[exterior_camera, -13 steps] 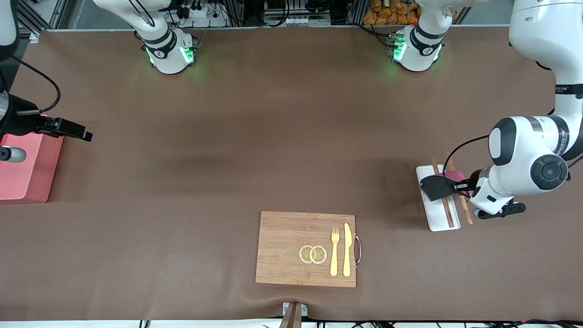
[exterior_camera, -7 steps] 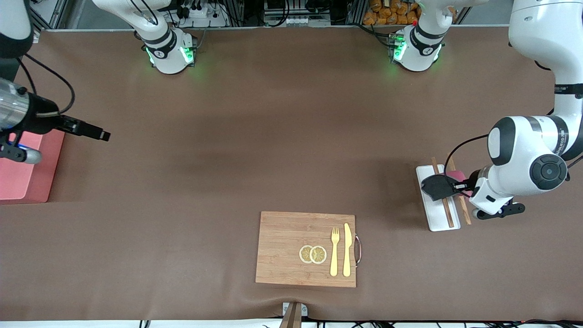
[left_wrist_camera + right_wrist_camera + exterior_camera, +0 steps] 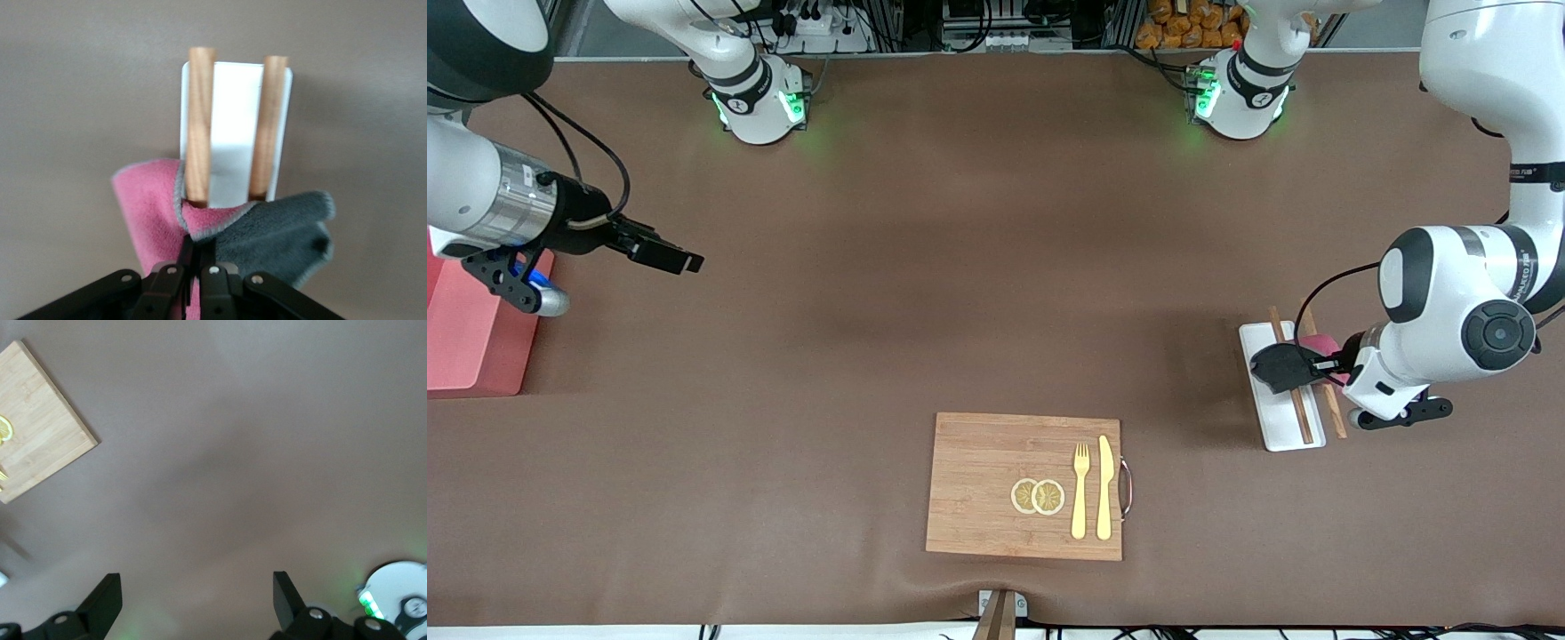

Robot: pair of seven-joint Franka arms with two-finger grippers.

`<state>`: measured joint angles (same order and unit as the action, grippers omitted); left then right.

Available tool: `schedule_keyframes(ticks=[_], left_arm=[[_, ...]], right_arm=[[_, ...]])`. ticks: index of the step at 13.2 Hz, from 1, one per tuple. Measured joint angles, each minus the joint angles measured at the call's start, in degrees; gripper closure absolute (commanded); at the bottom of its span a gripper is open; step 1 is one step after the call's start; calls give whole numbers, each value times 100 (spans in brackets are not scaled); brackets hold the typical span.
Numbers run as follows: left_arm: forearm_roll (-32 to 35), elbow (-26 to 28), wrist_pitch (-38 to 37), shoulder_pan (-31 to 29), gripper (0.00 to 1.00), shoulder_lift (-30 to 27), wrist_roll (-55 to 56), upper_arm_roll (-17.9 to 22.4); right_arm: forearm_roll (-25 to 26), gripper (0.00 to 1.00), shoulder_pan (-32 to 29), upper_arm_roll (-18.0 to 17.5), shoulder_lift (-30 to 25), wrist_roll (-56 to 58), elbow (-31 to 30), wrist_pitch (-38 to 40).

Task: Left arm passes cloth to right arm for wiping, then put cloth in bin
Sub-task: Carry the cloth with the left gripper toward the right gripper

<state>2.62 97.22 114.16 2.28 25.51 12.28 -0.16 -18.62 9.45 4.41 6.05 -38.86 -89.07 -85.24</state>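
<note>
The cloth (image 3: 1279,366), dark grey on one face and pink on the other (image 3: 150,207), lies over a white oblong tray (image 3: 1276,427) and two wooden sticks (image 3: 199,127) at the left arm's end of the table. My left gripper (image 3: 1320,364) is shut on the cloth's folded edge; in the left wrist view its jaws (image 3: 199,250) pinch the pink fold. My right gripper (image 3: 674,259) hangs open over bare brown table beside the salmon-pink bin (image 3: 463,333), its fingers (image 3: 107,597) wide apart with nothing between them.
A wooden cutting board (image 3: 996,471) with two lemon slices (image 3: 1037,496), a yellow fork (image 3: 1080,489) and knife (image 3: 1104,484) lies near the front camera. The two arm bases (image 3: 760,98) stand along the table's back edge.
My left gripper has closed on the cloth. The right arm has swung out from over the bin toward the table's middle, its gripper staying open.
</note>
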Motion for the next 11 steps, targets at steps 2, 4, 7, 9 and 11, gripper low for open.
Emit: schedule_keyframes(ticks=[2,4,7,9,11], left_arm=[[-241,-48,-43,5,100,-188,3,-221],[-537,-65,-181,20,100,-443,13,-460],[-1063,-64,-275,43,100,-696,154,-723],[-1466,-86,-275,46,100,-742,340,-866],[-1837,-186,-256,64,100,-735,742,-1105]], right_arm=[[-312,0,0,6,26,-517,-3,0],[-698,0,0,6,34,-1157,-4,1],[-1192,0,111,-5,60,-2168,-8,12],[-1553,0,336,-10,175,-2969,-10,-41],[-2007,0,489,-11,383,-3570,-10,-214]])
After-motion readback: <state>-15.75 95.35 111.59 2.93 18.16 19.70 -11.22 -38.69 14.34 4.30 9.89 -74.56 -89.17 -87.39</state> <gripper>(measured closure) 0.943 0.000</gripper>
